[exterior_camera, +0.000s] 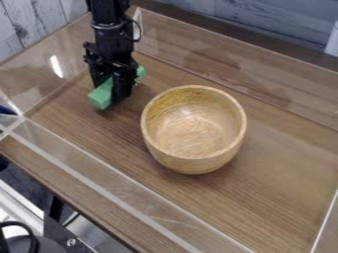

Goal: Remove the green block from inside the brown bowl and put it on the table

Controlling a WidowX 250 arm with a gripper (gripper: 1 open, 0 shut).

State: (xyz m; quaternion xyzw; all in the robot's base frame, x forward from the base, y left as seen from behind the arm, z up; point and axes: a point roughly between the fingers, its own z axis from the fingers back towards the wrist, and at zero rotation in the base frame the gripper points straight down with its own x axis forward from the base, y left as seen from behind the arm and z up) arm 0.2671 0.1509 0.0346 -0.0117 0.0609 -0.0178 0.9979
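Note:
The green block (101, 96) is outside the brown bowl (195, 126), at the table's back left, low over or on the table (271, 198). My black gripper (114, 90) comes down from above and stands upright over the block. Its fingers are closed on the block, whose green end sticks out to the lower left. The brown bowl sits upright to the right of the gripper, a short gap away. Nothing lies inside the bowl.
Clear acrylic walls (79, 163) run along the table's front and left edges, and another one along the back. Bare wood-grain tabletop lies in front of the gripper and to the right of the bowl.

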